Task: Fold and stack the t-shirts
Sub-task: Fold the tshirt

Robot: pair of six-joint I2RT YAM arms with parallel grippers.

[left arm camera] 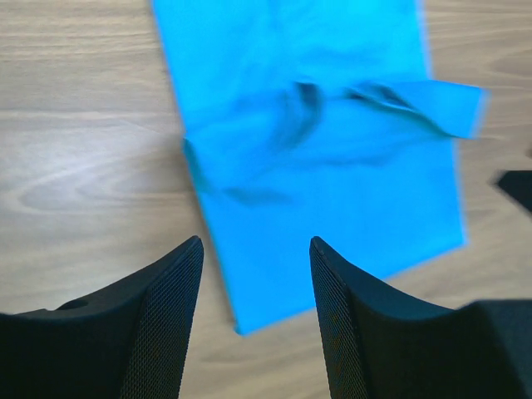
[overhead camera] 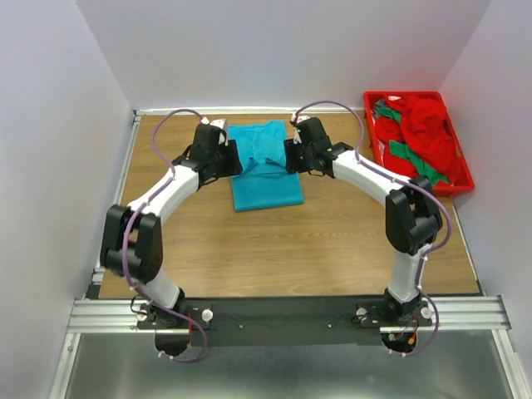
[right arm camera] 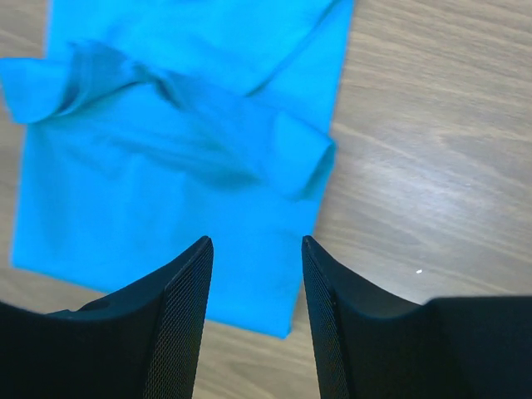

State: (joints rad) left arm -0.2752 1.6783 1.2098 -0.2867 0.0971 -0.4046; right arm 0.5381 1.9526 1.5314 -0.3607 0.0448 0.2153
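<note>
A teal t-shirt lies flat at the far middle of the wooden worktop, partly folded, its sleeves turned in and rumpled across the body. The left end effector hangs over the shirt's left edge and the right end effector over its right edge. Both are part open and hold nothing. More shirts, red and green, sit heaped in a red tray at the far right, well apart.

The cloth looks light, soft and floppy, so it will likely sag and drag rather than hold a crease. The surest hold is probably a pinch through all layers at each side edge, near the bunched sleeve folds, lifted evenly by both arms.
</note>
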